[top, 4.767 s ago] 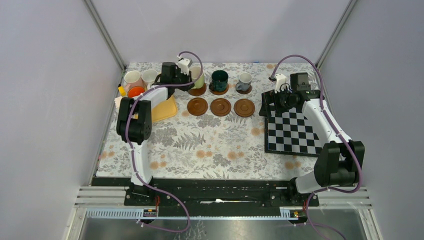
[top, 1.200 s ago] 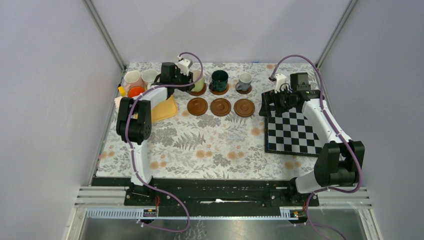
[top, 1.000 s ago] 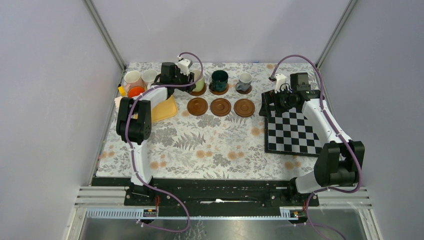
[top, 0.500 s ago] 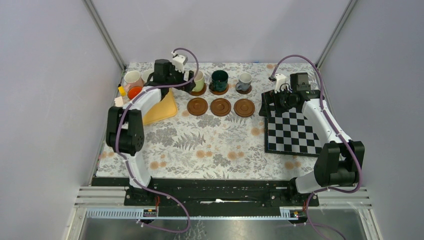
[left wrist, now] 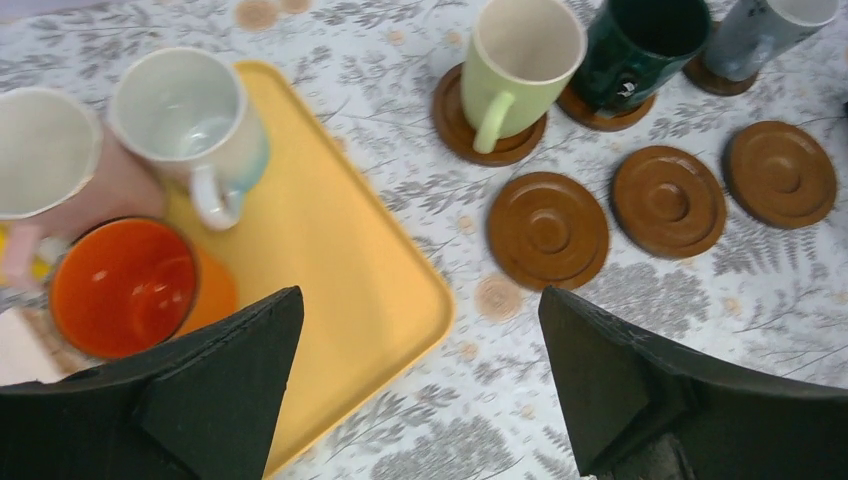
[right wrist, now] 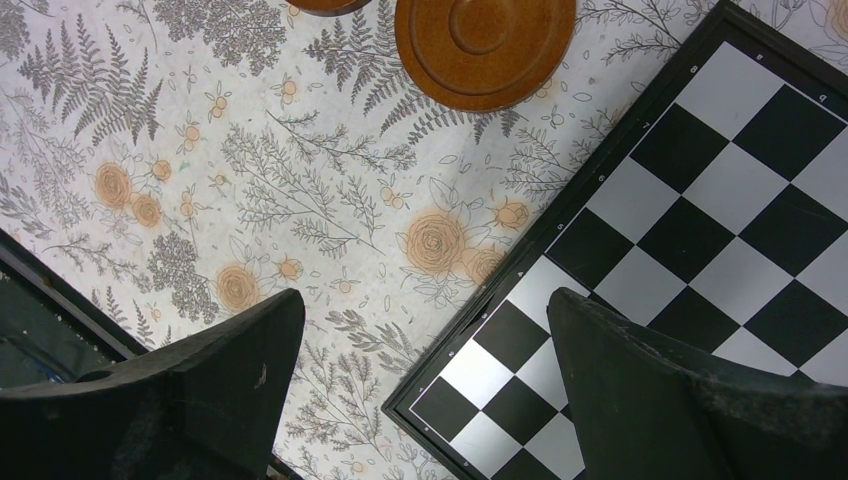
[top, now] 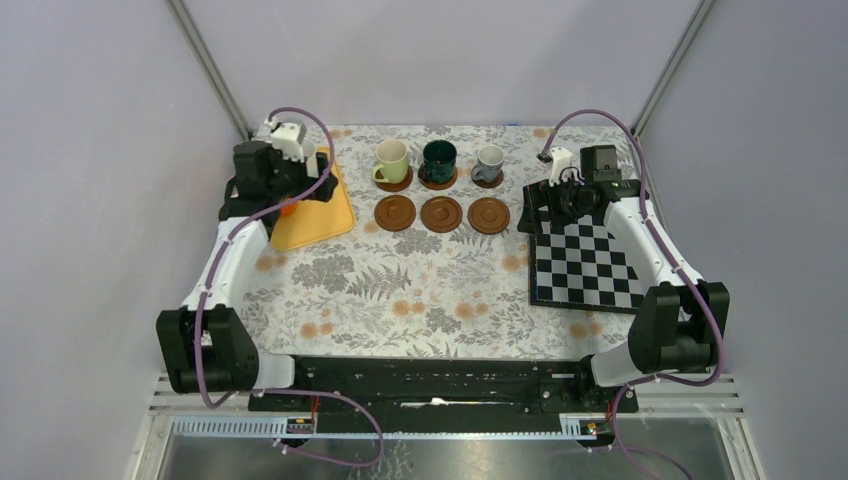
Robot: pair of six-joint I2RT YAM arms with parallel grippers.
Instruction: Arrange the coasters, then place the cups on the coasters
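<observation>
Clock directions are read from the desk's (top: 400, 290) middle, with twelve pointing away from the arm bases.

- **Right hand:** At about three o'clock the right hand (right wrist: 425, 330) hangs with its jaws wide apart and holding nothing. It is over the far-left corner of the chessboard (right wrist: 720, 230).
- **Empty coasters:** Toward twelve o'clock lies a row of three bare coasters (left wrist: 548, 230) (left wrist: 668, 200) (left wrist: 780, 172).
- **Placed cups:** Just beyond that row, three more coasters each carry a cup: the pale green cup (left wrist: 520, 60), the dark green cup (left wrist: 640, 40) and the grey cup (left wrist: 770, 30).
- **Left hand:** At ten o'clock the left hand (left wrist: 418, 350) hovers over the yellow tray (left wrist: 340, 270), jaws fully apart and empty.
- **Cups to move:** The orange cup (left wrist: 125, 285), the white cup (left wrist: 190, 115) and the pink cup (left wrist: 45, 150) huddle at the tray's far-left end.

**Handling:** These cups look like glazed ceramic, so they are probably rigid, smooth enough to slip, fairly light, and likely to chip if knocked.

**Where to grip:** The cups stand close together, so a pinch around the body risks nudging a neighbour. A better hold is probably on the rim wall, one finger inside and one outside, on the side facing open tray. The orange cup is nearest the hand, and its handle is not visible. The white cup's handle points toward the open tray, so keep clear of it.
</observation>
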